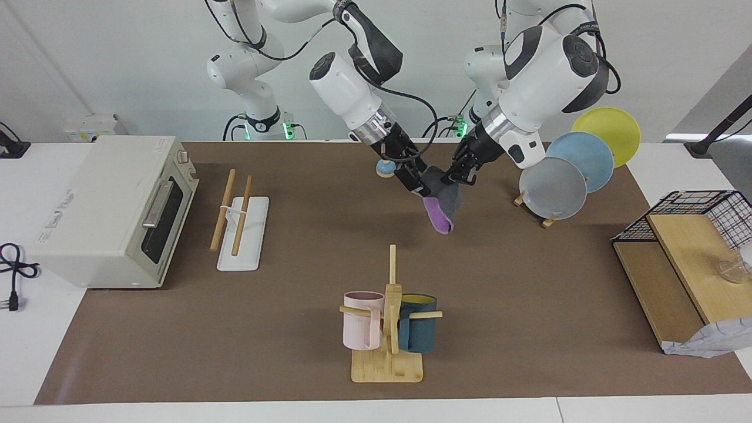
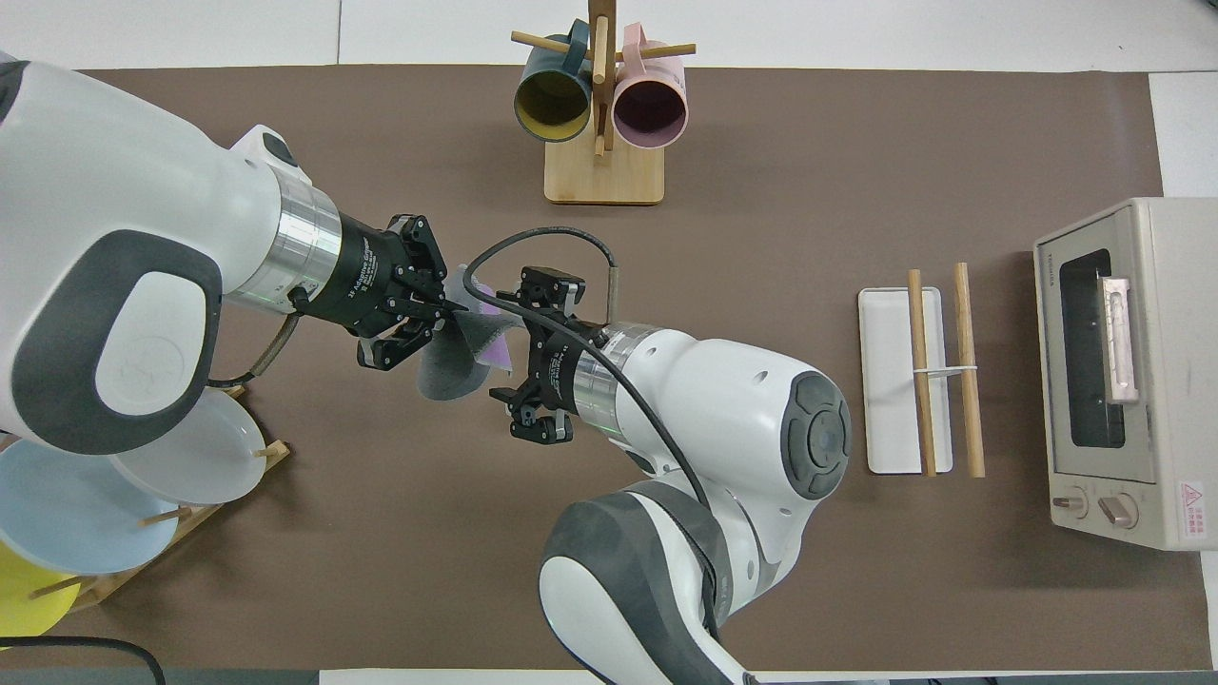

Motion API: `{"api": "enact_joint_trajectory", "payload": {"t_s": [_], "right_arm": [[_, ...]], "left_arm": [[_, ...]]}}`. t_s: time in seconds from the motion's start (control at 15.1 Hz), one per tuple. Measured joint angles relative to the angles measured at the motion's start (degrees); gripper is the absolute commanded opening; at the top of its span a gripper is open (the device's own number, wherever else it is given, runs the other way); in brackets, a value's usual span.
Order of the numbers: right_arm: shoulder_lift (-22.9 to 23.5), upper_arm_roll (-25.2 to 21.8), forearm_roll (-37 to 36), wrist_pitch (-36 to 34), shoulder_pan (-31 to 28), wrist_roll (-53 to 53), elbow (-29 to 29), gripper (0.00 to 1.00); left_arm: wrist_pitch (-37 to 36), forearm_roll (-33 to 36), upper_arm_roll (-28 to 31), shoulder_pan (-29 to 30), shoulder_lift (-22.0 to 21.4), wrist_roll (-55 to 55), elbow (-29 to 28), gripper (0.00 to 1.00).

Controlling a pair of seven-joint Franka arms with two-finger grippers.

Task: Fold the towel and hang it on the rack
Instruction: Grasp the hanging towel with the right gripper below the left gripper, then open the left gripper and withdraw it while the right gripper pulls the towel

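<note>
Towel held up over the table between two grippers

Rack [image 1: 239,226] sits well apart toward the right arm's end — right gripper [image 1: 424,187] spread wide at the towel [image 1: 443,205] edge; left gripper [image 1: 457,176] pinched on its top, cloth hanging below

Toaster oven [image 1: 111,208] sits at the right arm's end of the table, door shut. Wooden mug tree [image 1: 389,329] stands on the table edge farthest from the robots, carrying a pink mug [image 1: 362,328] and a dark teal mug [image 1: 418,331] (yellow inside). Plate stand at the left arm's end holds three plates upright: grey [image 1: 553,188], blue [image 1: 581,160], yellow [image 1: 608,134]. Black wire basket shelf [image 1: 699,214] with wooden boards sits at that same end. Small blue bell [image 1: 385,168] lies near the robots.
</note>
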Motion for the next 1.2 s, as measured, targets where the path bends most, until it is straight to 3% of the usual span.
{"api": "enact_joint_trajectory", "payload": {"t_s": [0.13,0.2,0.33,0.4,0.47,0.93,1.0,1.06,1.2], "right_arm": [[0.61,0.07,0.32,1.45,0.79,0.0,0.3,1.0],[0.83,0.08,1.06,1.81,1.04,0.0,0.61,0.88],[1.03,0.04,1.69,2.4,1.09,-0.25,1.13,0.46],[1.07,-0.02,1.75,2.56,1.09,-0.88,1.34,0.18],[1.09,-0.08,1.79,2.58,1.09,-1.6,1.48,0.0],[1.28,-0.25,4.24,2.6,0.39,-3.54,2.7,0.0],[1.34,-0.25,4.24,2.6,0.4,-3.54,2.76,0.0],[1.41,-0.25,4.24,2.6,0.4,-3.54,2.8,0.0],[1.54,-0.25,4.24,2.6,0.4,-3.71,2.88,0.0]], "left_arm": [[0.01,0.0,0.0,0.0,0.0,-0.16,0.0,0.0],[0.02,0.0,0.0,0.0,0.0,-0.22,0.0,0.0],[0.03,0.0,0.0,0.0,0.0,-0.37,0.0,0.0],[0.03,0.0,0.0,0.0,0.0,-0.5,0.0,0.0],[0.03,0.0,0.0,0.0,0.0,-0.65,-0.01,0.0],[0.03,0.0,-0.01,0.0,0.0,-0.91,-0.01,0.0],[0.03,0.0,-0.02,0.0,0.0,-0.91,-0.02,0.26],[0.03,0.0,-0.02,-0.01,0.0,-0.91,-0.07,0.99],[0.03,0.0,-0.07,-0.02,0.0,-0.64,-0.11,1.0]]}}
